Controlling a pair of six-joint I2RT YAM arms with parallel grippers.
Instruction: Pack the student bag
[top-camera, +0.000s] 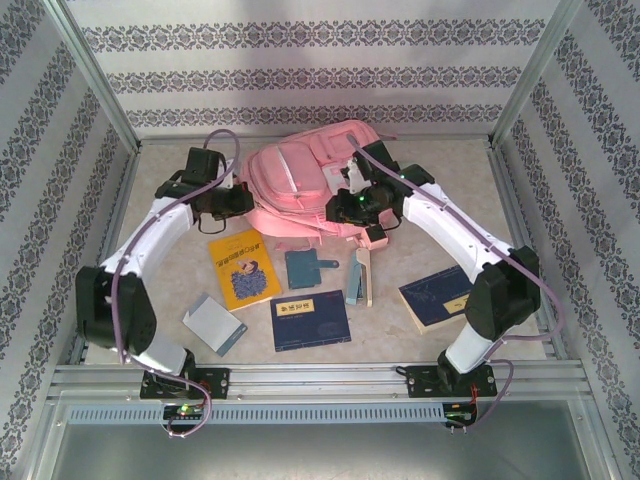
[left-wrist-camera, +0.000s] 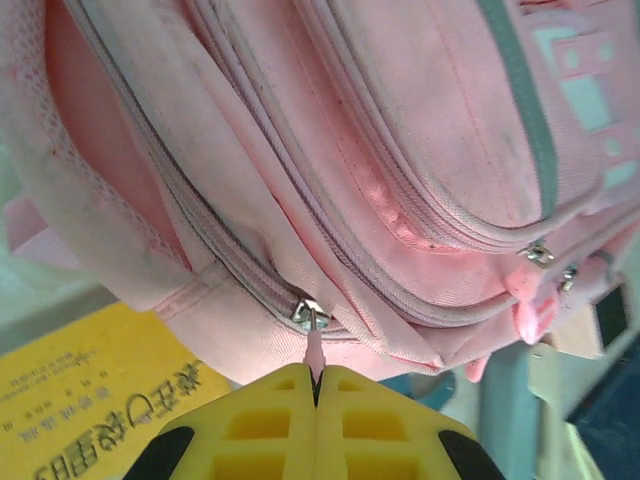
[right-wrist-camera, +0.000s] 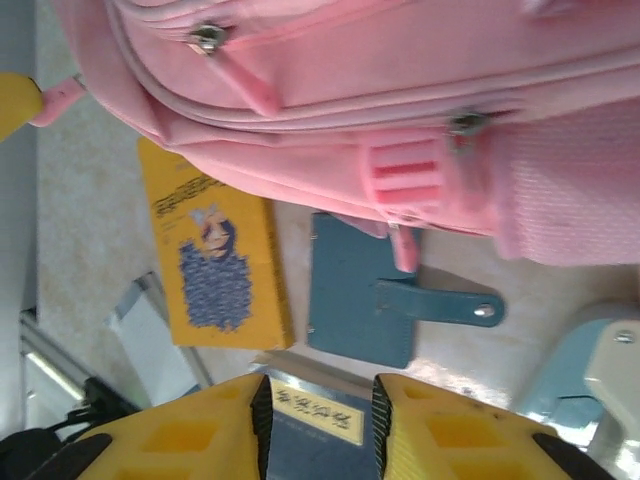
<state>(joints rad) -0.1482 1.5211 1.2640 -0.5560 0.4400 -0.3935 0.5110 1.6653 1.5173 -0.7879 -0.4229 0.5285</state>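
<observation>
The student bag (top-camera: 300, 185), a large pink backpack, lies at the back middle of the table. My left gripper (top-camera: 243, 203) is at its left side. In the left wrist view the yellow fingers (left-wrist-camera: 316, 385) are pressed together on the pink zipper pull (left-wrist-camera: 315, 350) that hangs from a metal slider (left-wrist-camera: 308, 315) on the bag (left-wrist-camera: 400, 150). My right gripper (top-camera: 350, 207) hovers at the bag's right front edge. Its jaws (right-wrist-camera: 320, 400) stand apart with nothing between them, just below the bag (right-wrist-camera: 350, 90).
In front of the bag lie a yellow book (top-camera: 243, 267), a teal wallet (top-camera: 308, 266), a dark blue book (top-camera: 310, 320), a pale blue stapler (top-camera: 358, 278), a white notebook (top-camera: 213, 323) and another blue book (top-camera: 438, 297) at the right. Frame posts and patterned walls surround the table.
</observation>
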